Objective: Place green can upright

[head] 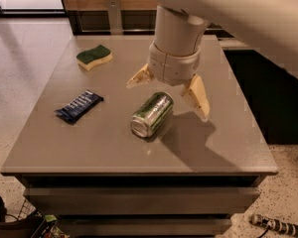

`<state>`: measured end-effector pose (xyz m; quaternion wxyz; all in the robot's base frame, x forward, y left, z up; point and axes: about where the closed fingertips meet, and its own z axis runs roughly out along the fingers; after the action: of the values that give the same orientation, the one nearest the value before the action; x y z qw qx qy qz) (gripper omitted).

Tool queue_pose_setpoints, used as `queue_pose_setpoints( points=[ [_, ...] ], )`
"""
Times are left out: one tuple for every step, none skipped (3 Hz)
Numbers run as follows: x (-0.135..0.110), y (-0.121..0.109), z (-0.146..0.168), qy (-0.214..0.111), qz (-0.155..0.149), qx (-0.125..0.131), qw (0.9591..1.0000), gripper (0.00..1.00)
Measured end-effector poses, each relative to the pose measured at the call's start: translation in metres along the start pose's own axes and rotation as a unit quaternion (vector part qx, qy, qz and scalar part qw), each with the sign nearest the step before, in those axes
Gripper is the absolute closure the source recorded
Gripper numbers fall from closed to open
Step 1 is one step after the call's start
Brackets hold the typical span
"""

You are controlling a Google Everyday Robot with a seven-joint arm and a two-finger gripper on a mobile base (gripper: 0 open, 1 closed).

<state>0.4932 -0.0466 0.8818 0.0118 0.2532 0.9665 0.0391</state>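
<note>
green can (152,114) lay on its side, label unreadable. gripper (168,98) hung just abv can, fingers spread wide, grasping nothing.

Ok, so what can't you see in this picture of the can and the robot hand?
Camera view:
1. The green can lies on its side; its far end faces away, beneath the open gripper hovering over it.
2. The arm: cut off by the top edge.
3. The blue wrapper: print too blurred to read.
</note>
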Motion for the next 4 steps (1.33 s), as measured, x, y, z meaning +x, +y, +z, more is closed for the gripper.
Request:
queue_pose_setpoints(
  points=[
    [0.000, -0.003, 0.010, -0.008, 0.009, -0.009, 0.9999, 0.00],
    [-0.009, -0.003, 0.028, -0.017, 0.009, -0.022, 0.9996, 0.00],
    [-0.019, 0.005, 0.039, -0.022, -0.002, -0.035, 0.9991, 0.03],
    [-0.027, 0.021, 0.043, -0.019, -0.024, -0.048, 0.9984, 0.34]
  ],
)
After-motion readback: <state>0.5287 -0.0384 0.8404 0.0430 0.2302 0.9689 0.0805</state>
